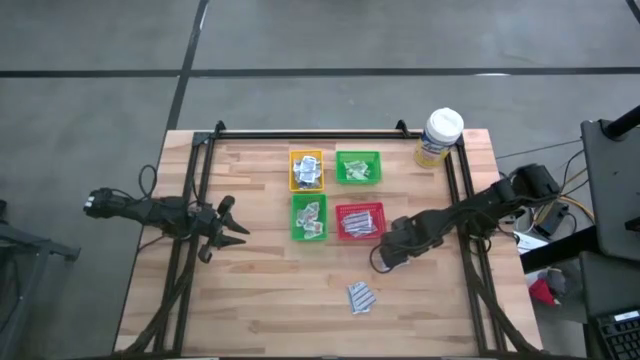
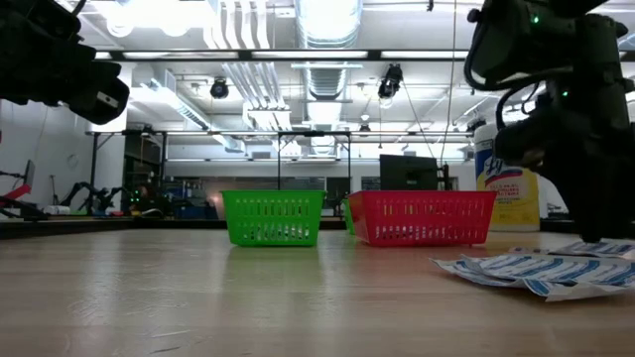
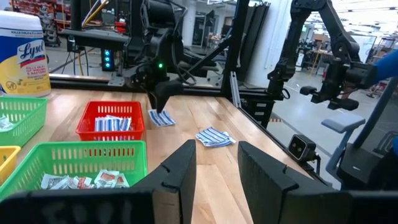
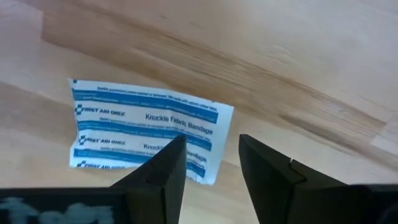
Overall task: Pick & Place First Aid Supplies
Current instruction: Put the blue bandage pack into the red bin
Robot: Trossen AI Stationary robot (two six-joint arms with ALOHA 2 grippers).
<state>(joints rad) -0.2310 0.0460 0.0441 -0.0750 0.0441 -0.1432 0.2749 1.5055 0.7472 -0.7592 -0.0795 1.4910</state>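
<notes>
Two blue-and-white bandage packets lie loose at the table's 6 o'clock edge, nearest the low camera. Right gripper hangs just beyond them, toward 1 o'clock, jaws narrowly parted and empty above a knuckle fabric bandage, apparently aligning to grasp. Red tray, likely its destination, sits behind. Left gripper waits at 9 o'clock, jaws apart.

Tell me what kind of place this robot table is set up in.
Most likely a robotics lab or workshop. Behind the wooden table the low view shows an open industrial ceiling with exposed ducts and strip lights, and the left wrist view shows other robot arms on stands across the room.
</notes>
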